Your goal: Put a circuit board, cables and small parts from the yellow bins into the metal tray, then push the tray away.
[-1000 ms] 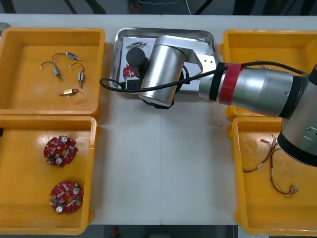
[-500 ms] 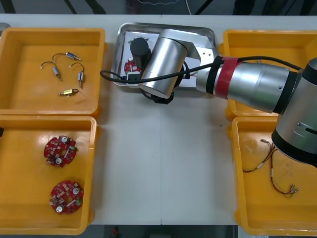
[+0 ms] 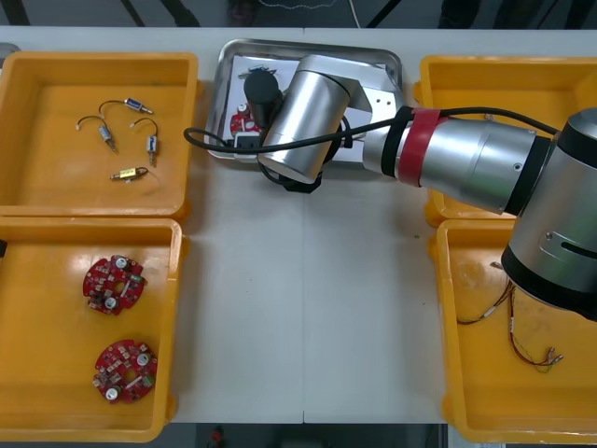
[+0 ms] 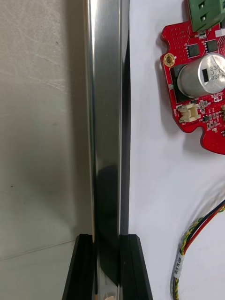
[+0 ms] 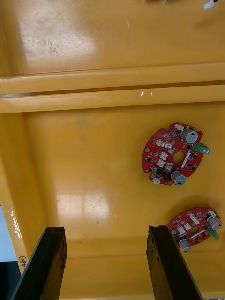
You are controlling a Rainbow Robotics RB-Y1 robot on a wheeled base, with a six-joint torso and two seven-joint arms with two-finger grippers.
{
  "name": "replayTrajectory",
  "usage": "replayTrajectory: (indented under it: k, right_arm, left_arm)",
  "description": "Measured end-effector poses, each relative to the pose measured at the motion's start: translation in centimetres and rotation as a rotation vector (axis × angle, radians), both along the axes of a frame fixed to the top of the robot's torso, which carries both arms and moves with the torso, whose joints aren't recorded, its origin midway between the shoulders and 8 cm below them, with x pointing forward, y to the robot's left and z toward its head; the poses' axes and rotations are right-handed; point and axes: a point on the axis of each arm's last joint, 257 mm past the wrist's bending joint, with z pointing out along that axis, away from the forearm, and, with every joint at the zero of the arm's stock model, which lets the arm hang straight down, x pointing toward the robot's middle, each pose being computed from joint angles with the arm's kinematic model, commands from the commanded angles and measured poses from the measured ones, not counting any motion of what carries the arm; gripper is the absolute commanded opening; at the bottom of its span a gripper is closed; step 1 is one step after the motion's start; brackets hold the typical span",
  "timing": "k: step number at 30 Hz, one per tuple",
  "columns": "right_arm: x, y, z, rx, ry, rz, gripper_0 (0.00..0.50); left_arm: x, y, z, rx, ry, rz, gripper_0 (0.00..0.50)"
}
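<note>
The metal tray [image 3: 308, 47], white inside, lies at the table's far middle. My right gripper [image 4: 107, 240] is shut on the tray's near rim [image 4: 107, 117], one finger on each side of the rim. Inside the tray lie a round red circuit board [image 4: 199, 89] [image 3: 244, 121] and a red and yellow cable [image 4: 197, 239]. In the front view the right arm's wrist [image 3: 303, 117] covers much of the tray. My left gripper [image 5: 105, 232] hangs open over the near left yellow bin [image 5: 93, 122], which holds two circuit boards [image 5: 173, 153] [image 5: 196, 229].
The far left bin [image 3: 28, 121] holds several small metal parts [image 3: 121, 135]. The near right bin [image 3: 457, 373] holds thin cables [image 3: 522, 327]. The far right bin [image 3: 485, 75] is partly under the right arm. Bare table runs between the bins [image 3: 308, 308].
The right arm has moved away from me with the tray's rim in its gripper. The tray has slid toward the table's far edge and slightly left.
</note>
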Motion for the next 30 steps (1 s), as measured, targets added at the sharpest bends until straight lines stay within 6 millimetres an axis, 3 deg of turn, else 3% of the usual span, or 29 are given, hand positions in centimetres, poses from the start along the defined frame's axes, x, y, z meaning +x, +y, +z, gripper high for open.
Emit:
replayTrajectory:
  k: [1,2,13,19,23,30]
  right_arm:
    - [0.0,0.0,0.0,0.000,0.000,-0.002,0.339]
    - [0.0,0.1,0.0,0.001,0.000,-0.003,0.500]
    - [-0.6,0.1,0.4,-0.044,0.017,0.037,0.500]
    - [-3.5,1.2,2.5,-0.012,0.089,0.022,0.500]
    - [-6.5,1.7,3.8,0.034,0.149,0.027,0.500]
    - [-10.9,-1.1,5.1,0.102,0.210,-0.024,0.500]
  left_arm:
    - [0.0,0.0,0.0,0.000,0.000,0.000,0.500]
    - [0.0,0.0,0.0,0.000,0.000,0.000,0.500]
    - [0.0,0.0,0.0,0.000,0.000,0.000,0.500]
    - [0.0,0.0,0.0,0.000,0.000,0.000,0.500]
    - [0.0,0.0,0.0,0.000,0.000,0.000,0.500]
    - [0.0,0.0,0.0,0.000,0.000,0.000,0.500]
